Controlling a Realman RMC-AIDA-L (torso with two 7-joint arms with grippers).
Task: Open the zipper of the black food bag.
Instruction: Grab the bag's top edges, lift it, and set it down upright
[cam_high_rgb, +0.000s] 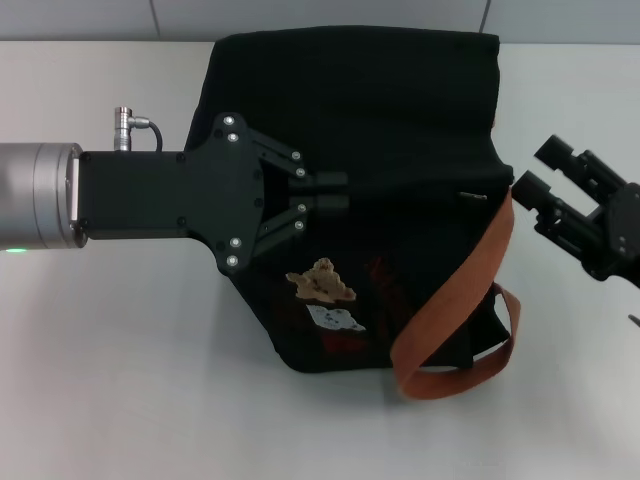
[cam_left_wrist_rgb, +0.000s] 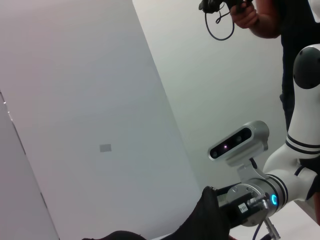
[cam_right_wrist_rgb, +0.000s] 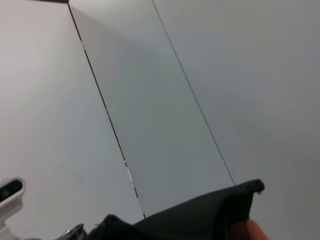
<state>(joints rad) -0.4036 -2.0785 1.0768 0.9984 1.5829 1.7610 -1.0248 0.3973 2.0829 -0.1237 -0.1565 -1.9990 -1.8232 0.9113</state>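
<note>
Overhead, the left end effector (cam_high_rgb: 335, 192) reaches in from the left above the black food bag (cam_high_rgb: 400, 120), its two fingers nearly together with only a thin gap and the bag's fabric pinched between them. Off the bag's right edge, the right end effector (cam_high_rgb: 538, 170) hangs with its fingers spread apart, just beside the orange-brown webbing strap (cam_high_rgb: 455, 300). A small silver pull tab of the zipper (cam_high_rgb: 473, 197) shows near that edge. The bag lies on the white tabletop (cam_high_rgb: 120, 380), tan bear patch (cam_high_rgb: 321, 280) facing up.
</note>
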